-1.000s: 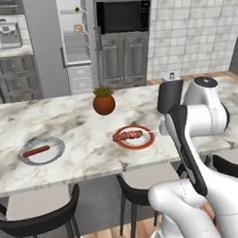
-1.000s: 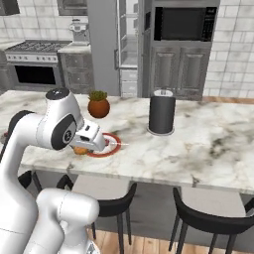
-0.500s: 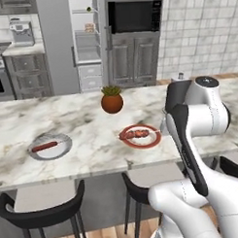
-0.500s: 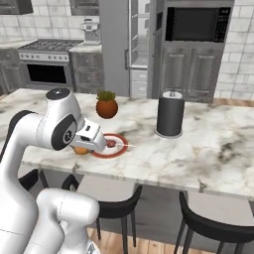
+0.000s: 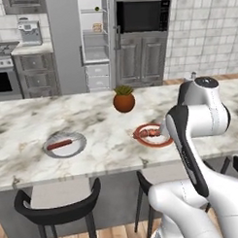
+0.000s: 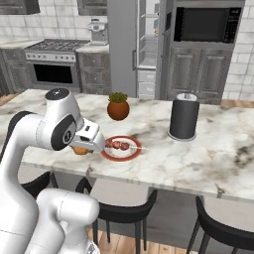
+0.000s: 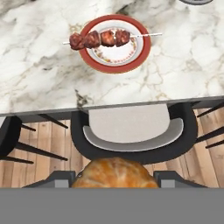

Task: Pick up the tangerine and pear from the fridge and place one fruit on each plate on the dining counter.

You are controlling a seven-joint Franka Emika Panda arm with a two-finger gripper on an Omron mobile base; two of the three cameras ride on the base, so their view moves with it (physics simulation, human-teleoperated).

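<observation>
A meat skewer [image 7: 99, 38] lies across the red-rimmed dish, its thin stick poking out past both sides. A red sausage [image 5: 60, 144] rests on the grey dish. Between them, farther back, stands a round brown pot [image 5: 124, 102] with green leaves. A dark cylinder canister [image 6: 183, 118] with a pale lid stands upright to the right of the skewer. Black stools [image 5: 58, 212] with pale seats are tucked under the near edge, over a wood floor [image 7: 39, 156]. Behind are a stove [image 6: 54, 72], a coffee machine [image 5: 29, 32], a built-in black oven [image 6: 206, 24] and a tiled wall [image 5: 203, 30].
</observation>
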